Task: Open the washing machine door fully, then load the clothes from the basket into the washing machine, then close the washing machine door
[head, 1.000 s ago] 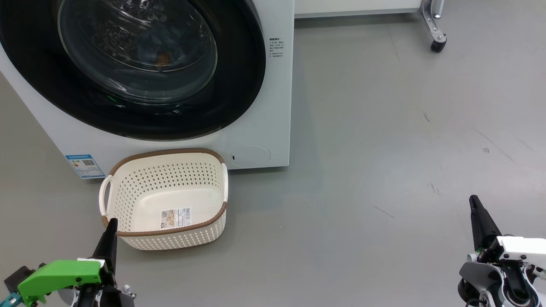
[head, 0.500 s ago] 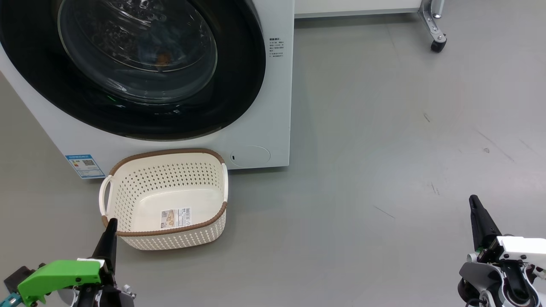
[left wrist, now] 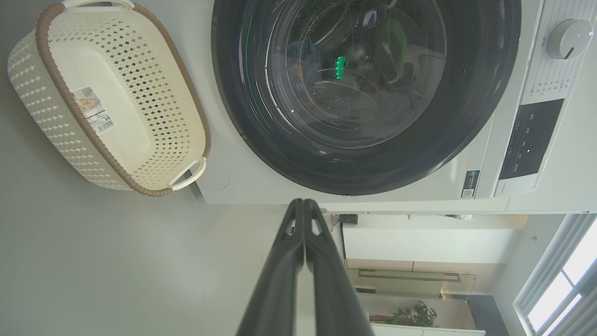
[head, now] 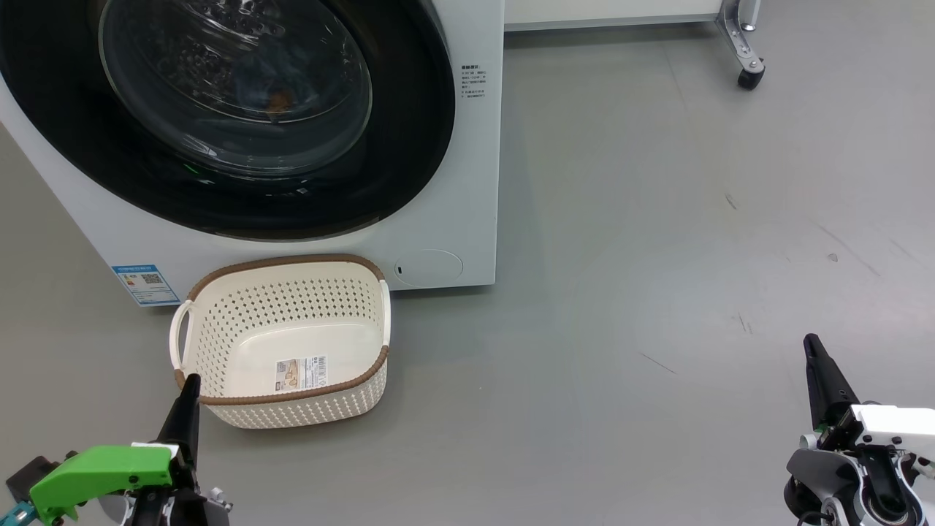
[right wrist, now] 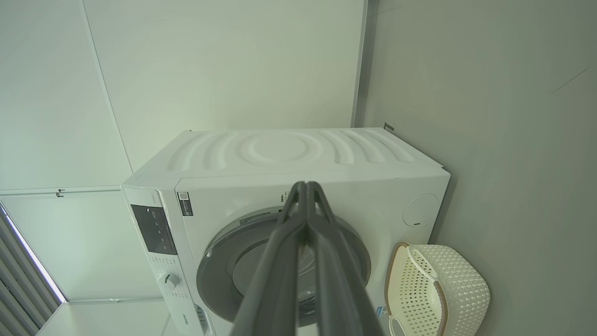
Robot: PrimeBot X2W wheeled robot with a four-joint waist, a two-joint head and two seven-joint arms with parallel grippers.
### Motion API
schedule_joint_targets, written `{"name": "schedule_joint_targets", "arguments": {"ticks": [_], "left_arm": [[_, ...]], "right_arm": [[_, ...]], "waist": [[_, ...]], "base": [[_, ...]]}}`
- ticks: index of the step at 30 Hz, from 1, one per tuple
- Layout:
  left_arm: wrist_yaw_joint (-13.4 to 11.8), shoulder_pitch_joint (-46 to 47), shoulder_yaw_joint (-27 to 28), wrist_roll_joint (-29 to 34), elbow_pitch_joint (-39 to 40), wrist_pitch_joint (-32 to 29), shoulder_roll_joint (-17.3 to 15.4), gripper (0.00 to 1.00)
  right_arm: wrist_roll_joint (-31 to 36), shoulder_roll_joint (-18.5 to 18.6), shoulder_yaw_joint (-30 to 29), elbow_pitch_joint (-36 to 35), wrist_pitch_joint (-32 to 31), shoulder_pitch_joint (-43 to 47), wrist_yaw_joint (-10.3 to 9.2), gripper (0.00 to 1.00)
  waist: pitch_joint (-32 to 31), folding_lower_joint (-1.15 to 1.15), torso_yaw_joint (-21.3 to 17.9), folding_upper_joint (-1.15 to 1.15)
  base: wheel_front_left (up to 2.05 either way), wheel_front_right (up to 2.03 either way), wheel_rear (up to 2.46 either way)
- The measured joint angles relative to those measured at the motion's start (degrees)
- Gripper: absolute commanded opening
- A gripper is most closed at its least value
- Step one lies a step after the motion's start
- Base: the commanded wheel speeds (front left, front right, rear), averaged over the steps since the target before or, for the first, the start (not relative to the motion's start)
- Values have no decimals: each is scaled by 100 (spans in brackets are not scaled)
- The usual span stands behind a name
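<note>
Door check: the washing machine door (head: 409,146) sits shut, flush with the washing machine (head: 471,190). The clothes (head: 275,102) lie inside it, a blue and orange scrap showing through the glass. The basket (head: 292,413) is empty at the machine's foot. Task looks complete. The left tool (head: 191,386) and right tool (head: 811,347) are closed and empty, in front of the machine. A caster (head: 750,77) stands beyond its right side. Nothing is in the way.
</note>
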State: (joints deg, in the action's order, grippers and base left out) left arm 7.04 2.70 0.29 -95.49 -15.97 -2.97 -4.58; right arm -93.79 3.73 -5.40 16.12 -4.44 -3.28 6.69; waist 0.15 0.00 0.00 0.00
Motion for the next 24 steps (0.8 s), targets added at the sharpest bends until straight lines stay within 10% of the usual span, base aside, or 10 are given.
{"name": "schedule_joint_targets", "arguments": {"ticks": [24], "left_arm": [[0, 1, 20, 1, 3, 0, 1, 0]], "right_arm": [[0, -3, -8, -4, -1, 0, 0, 0]], "waist": [[1, 0, 0, 0]], "base": [[0, 0, 0]]}}
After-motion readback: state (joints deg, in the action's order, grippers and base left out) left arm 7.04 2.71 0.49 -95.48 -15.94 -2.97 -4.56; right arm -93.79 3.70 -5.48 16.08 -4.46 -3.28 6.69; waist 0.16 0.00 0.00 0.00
